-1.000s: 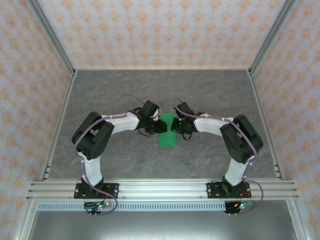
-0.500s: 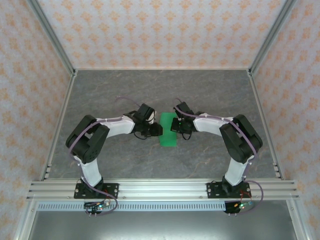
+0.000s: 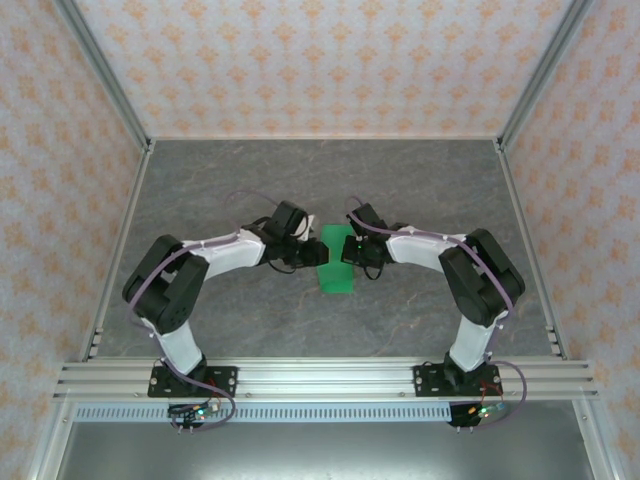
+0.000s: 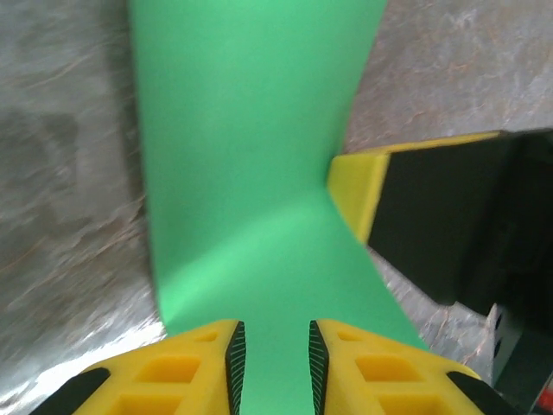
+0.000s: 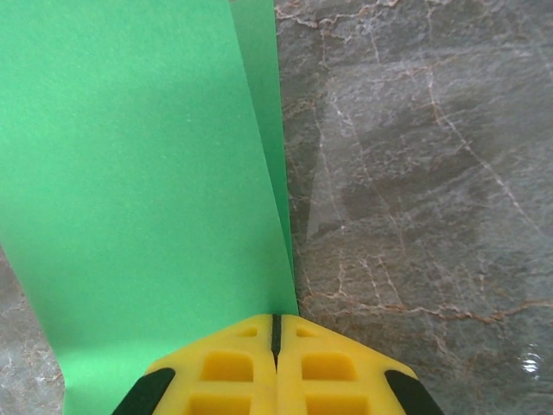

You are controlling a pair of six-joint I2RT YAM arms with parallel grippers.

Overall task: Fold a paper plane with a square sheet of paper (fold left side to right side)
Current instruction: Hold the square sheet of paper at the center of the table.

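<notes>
The square sheet of paper lies folded into a bright green upright rectangle at the table's middle. My left gripper is at its left edge, open, and in the left wrist view the paper runs under the gap between the fingers. My right gripper is shut, with its tips set down on the paper's right edge. In the right wrist view, two layers of the paper meet at those tips. One yellow finger of the right gripper shows in the left wrist view.
The grey marbled table is boxed in by patterned walls with metal frame posts. An aluminium rail crosses the near edge, where both arm bases sit.
My left gripper has risen a little at the paper's left edge, and the left elbow has swung out slightly to the left. The right arm has stayed put.
</notes>
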